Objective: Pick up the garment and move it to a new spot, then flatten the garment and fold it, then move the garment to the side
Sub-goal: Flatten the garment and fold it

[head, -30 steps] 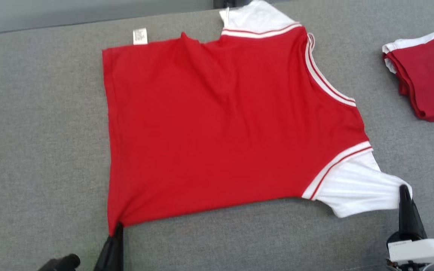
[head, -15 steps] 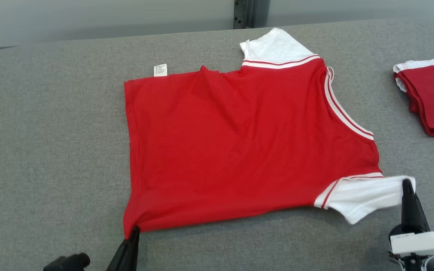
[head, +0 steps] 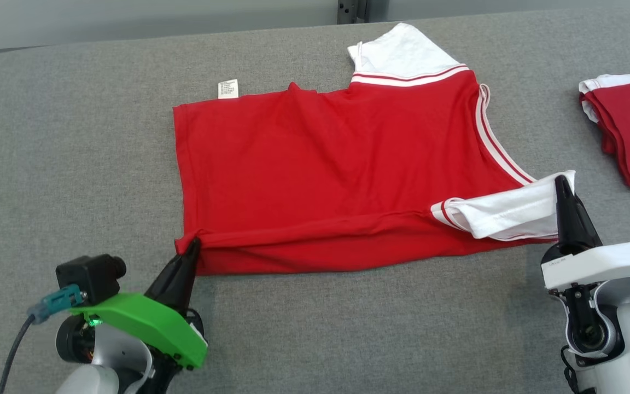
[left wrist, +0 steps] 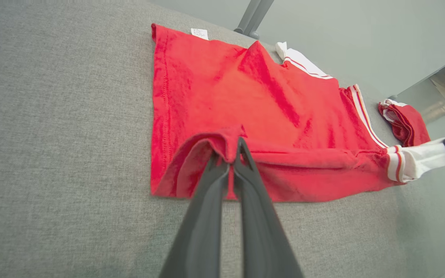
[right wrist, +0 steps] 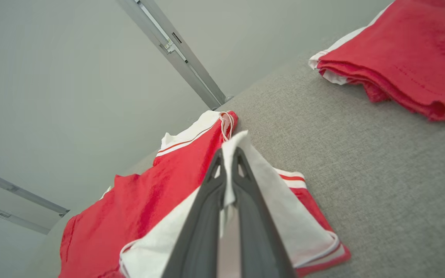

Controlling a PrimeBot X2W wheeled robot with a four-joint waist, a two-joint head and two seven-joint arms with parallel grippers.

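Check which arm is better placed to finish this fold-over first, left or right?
Probably right. The right gripper, shut on the white sleeve of the garment, holds it doubled back over the red body. The left gripper, shut on the hem corner, has only a narrow strip turned over.

No text is legible.

White tag (head: 228, 89) on the far edge of the garment (head: 320, 164), near its left corner: several rows of fine grey print, too small to read. In the left wrist view the tag shows only faint grey lines.

White cover (head: 599, 261) on the right arm: a short line of small dark characters at its left end, too blurred to make out.
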